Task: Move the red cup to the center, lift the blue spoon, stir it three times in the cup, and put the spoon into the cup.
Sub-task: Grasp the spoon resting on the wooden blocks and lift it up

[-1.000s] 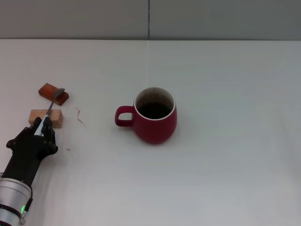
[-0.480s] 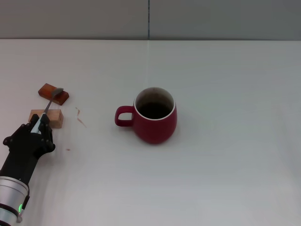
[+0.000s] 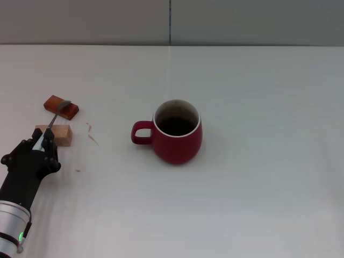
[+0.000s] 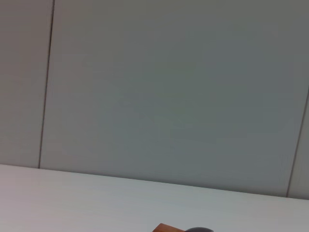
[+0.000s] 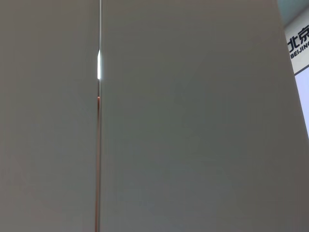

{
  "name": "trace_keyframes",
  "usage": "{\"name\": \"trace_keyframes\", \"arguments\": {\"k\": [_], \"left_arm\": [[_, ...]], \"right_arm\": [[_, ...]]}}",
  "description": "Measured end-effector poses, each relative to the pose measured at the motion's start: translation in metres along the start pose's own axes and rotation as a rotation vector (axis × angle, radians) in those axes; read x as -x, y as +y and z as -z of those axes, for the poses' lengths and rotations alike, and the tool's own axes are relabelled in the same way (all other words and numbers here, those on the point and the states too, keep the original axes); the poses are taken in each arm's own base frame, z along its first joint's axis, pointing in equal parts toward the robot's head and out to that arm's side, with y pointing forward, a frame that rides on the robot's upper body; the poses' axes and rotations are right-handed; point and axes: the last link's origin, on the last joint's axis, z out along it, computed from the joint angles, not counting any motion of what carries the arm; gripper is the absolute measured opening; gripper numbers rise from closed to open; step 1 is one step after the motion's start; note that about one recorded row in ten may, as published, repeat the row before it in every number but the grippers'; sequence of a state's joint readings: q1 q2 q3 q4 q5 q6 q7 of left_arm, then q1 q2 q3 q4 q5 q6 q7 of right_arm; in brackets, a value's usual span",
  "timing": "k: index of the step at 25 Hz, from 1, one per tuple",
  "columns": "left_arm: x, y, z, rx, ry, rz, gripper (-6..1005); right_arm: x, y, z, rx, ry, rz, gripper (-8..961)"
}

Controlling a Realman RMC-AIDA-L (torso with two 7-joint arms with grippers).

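Left hand [image 3: 42,144] at eight o'clock closed on blue spoon [image 3: 54,117] near table [image 3: 258,204] edge, red cup [image 3: 177,132] central with open room around, wall lettering partly readable.

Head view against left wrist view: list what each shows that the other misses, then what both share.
Only the head view shows the red cup mid-table, the left hand closed on the spoon, and the pale block under the handle. Only the left wrist view shows the grey wall panels close up. Both share the white table, the orange block and the spoon's bowl resting on it.
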State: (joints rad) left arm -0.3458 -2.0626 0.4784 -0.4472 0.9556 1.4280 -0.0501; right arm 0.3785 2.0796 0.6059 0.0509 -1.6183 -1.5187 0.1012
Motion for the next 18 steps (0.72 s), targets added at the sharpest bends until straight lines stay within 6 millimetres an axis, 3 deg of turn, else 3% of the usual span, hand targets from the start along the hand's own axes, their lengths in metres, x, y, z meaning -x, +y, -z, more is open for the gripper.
{"name": "trace_keyframes", "arguments": {"k": [18], "left_arm": [[0.0077,-0.002,0.0051,0.022,-0.048,0.102,176]], "right_arm": [[0.0013,0.0009,0.0013,0.002,-0.01,-0.005,685]]}}
